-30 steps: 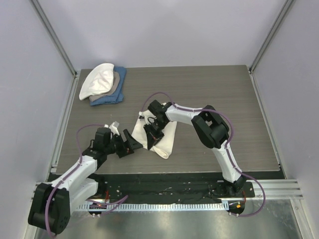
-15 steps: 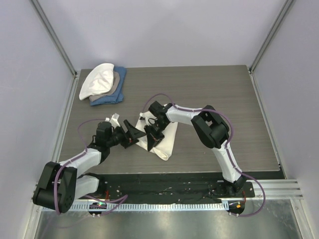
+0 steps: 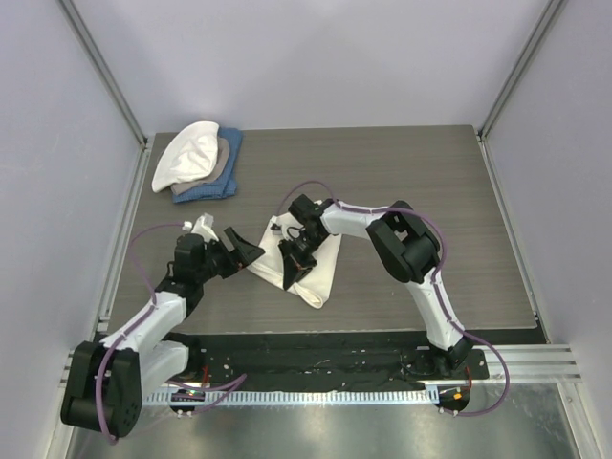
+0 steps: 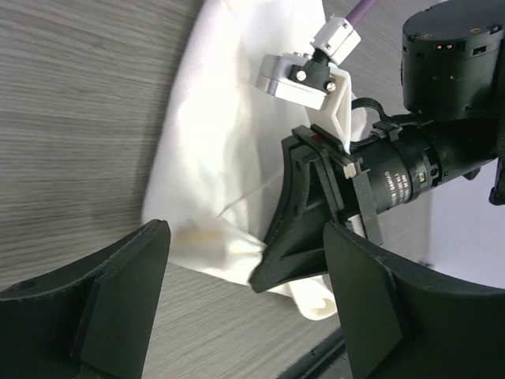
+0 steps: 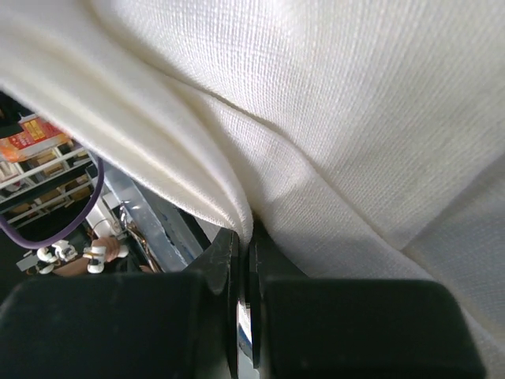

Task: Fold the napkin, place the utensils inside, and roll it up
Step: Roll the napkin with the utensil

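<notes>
The right wrist view is almost wholly filled with cream cloth, so whatever lies inside the folds of the napkin (image 3: 320,273) cannot be made out, and from above the right arm covers the cloth's upper left part. The napkin lies bunched on the table (image 3: 430,172) near its middle. The right gripper (image 3: 292,260) is closed tight on a fold at the napkin's front edge. The left gripper (image 3: 247,247) has its jaws wide apart just left of the napkin, facing the cloth.
</notes>
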Available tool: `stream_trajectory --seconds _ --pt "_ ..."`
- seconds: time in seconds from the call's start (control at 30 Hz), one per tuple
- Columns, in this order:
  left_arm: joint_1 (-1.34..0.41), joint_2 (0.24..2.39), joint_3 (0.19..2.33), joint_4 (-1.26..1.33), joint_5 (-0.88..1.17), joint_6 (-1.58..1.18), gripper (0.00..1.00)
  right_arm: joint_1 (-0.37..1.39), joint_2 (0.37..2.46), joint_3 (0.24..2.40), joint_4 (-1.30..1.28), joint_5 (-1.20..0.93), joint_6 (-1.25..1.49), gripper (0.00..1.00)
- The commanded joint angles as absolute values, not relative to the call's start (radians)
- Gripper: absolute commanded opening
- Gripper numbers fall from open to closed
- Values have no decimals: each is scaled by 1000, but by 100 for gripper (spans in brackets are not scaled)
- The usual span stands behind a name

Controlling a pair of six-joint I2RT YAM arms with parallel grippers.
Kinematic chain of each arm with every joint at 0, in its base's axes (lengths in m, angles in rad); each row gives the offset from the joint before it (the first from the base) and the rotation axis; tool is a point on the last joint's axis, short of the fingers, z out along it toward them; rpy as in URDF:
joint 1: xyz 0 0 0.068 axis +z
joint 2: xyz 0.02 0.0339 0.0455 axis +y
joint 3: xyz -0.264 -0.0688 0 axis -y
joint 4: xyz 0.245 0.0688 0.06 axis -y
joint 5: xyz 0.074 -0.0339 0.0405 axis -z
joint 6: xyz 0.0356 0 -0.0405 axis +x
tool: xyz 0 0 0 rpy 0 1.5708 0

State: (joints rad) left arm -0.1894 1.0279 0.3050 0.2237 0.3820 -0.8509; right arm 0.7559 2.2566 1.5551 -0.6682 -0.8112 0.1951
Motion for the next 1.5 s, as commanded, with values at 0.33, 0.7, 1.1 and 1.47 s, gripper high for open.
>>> stream_trajectory --seconds 0.33,0.7,1.1,1.47 --pt "-187 942 301 107 314 -675 77 729 2428 1526 -692 -667 143 1" --pt "-193 1130 341 179 321 -681 63 721 2447 1529 -684 -672 150 1" --pt "-195 1212 359 221 279 -670 55 718 2454 1529 -686 -680 149 1" --pt "-195 1324 403 229 293 -658 25 715 2428 1539 -686 -672 150 1"
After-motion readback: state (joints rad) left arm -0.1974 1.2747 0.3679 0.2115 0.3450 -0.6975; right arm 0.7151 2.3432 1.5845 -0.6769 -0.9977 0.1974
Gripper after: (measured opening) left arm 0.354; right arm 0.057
